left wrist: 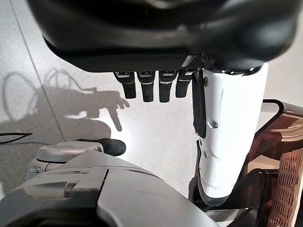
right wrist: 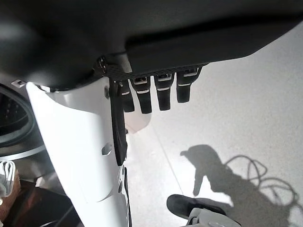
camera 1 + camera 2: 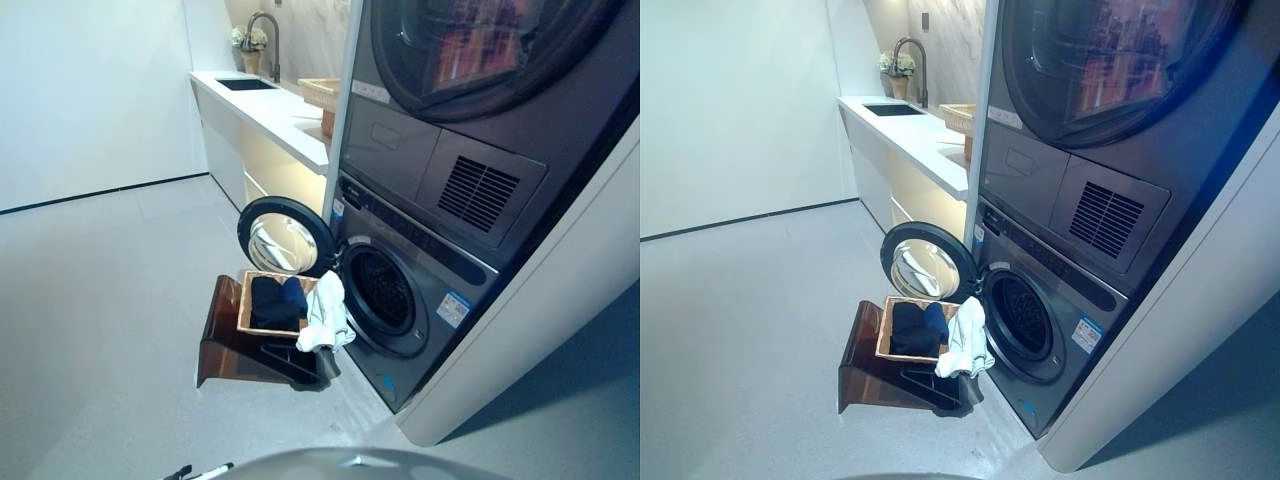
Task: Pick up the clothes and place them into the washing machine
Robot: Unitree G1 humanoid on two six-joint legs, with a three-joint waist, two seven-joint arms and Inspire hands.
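Note:
The lower washing machine (image 3: 385, 290) stands with its round door (image 3: 283, 240) swung open to the left. In front of it a woven basket (image 3: 245, 300) rests tilted on a brown stand (image 3: 225, 345). Dark clothes (image 3: 272, 300) lie inside the basket, and a white cloth (image 3: 325, 315) hangs over its right rim beside the drum opening. My left hand (image 1: 147, 87) hangs above the floor with straight fingers and holds nothing; the basket's weave (image 1: 289, 189) shows past its thumb. My right hand (image 2: 156, 94) hangs the same way, empty, near the drum (image 2: 14, 123).
A second machine (image 3: 480, 60) is stacked above the washer. To the left runs a white counter (image 3: 270, 105) with a sink, a faucet (image 3: 265, 35) and a wicker tray (image 3: 320, 92). Grey floor spreads to the left and in front of the stand.

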